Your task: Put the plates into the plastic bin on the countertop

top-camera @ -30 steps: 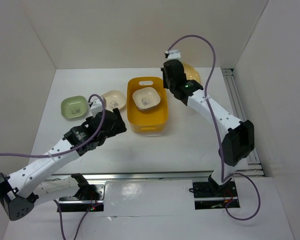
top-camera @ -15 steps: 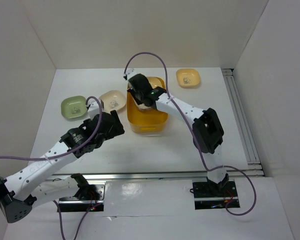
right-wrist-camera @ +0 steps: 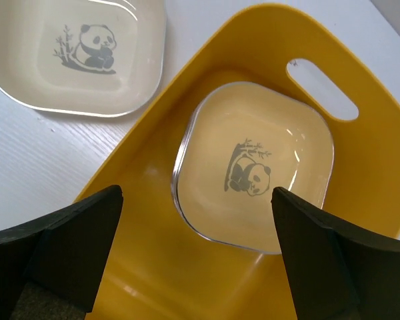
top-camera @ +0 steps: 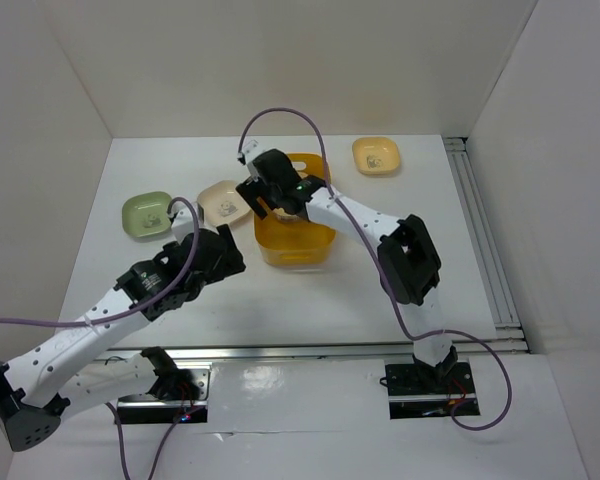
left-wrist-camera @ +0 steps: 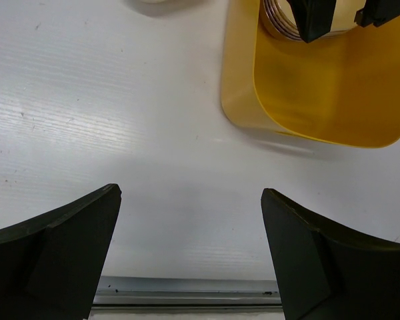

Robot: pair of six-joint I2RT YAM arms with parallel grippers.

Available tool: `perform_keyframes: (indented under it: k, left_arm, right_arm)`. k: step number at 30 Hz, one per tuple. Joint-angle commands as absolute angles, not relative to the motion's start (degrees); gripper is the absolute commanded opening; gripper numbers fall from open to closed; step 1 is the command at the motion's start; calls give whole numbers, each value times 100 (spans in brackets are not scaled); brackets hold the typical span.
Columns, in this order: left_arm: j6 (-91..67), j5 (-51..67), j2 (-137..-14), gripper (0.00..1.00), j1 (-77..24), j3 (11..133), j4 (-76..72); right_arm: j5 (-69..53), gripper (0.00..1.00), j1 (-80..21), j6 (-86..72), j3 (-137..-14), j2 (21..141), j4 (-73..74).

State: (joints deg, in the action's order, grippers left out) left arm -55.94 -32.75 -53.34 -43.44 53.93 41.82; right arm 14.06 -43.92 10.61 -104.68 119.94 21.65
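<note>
The orange-yellow plastic bin point(top-camera: 298, 238) point(right-wrist-camera: 153, 267) point(left-wrist-camera: 320, 87) stands mid-countertop point(top-camera: 380, 260). A stack of plates, a pale one with a panda motif point(right-wrist-camera: 253, 167) point(left-wrist-camera: 278, 19) on top, lies flat inside it. My right gripper point(top-camera: 263, 197) point(right-wrist-camera: 197, 200) hovers open over the bin's left part, holding nothing. A cream plate point(top-camera: 223, 200) point(right-wrist-camera: 80, 50) lies just left of the bin, a pale green plate point(top-camera: 146, 215) further left, and a yellow-orange plate point(top-camera: 376, 155) at the back right. Open and empty, my left gripper point(top-camera: 232, 250) point(left-wrist-camera: 190, 197) hangs over bare countertop near the bin's front left corner.
White walls point(top-camera: 280, 60) enclose the countertop on three sides. A metal rail point(top-camera: 480, 220) runs along the right edge and another point(left-wrist-camera: 187, 290) along the near edge. The right arm's elbow point(top-camera: 410, 260) stands high to the right of the bin.
The right arm swung from the back right, by the yellow-orange plate, to above the bin, then edged left; its jaws now stand open. The left arm drew back slightly.
</note>
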Motion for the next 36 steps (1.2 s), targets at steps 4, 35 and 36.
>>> perform_keyframes:
  k: [4,35,36]
  left_arm:
    - [-5704,-3401,-5229,100,-4368,5291,4096]
    - [-5344,-2839,-5204,100,-4535,5080,3885]
    - [-5344,-2839,-5203,100,-4535,5080,3885]
  right_arm:
    - [1704,100,-4422,1082,-9926,11023,1012]
    - [598,94,-88,-817,-12305,14414,1274]
    - [598,94,-88,-817,-12305,14475,1274]
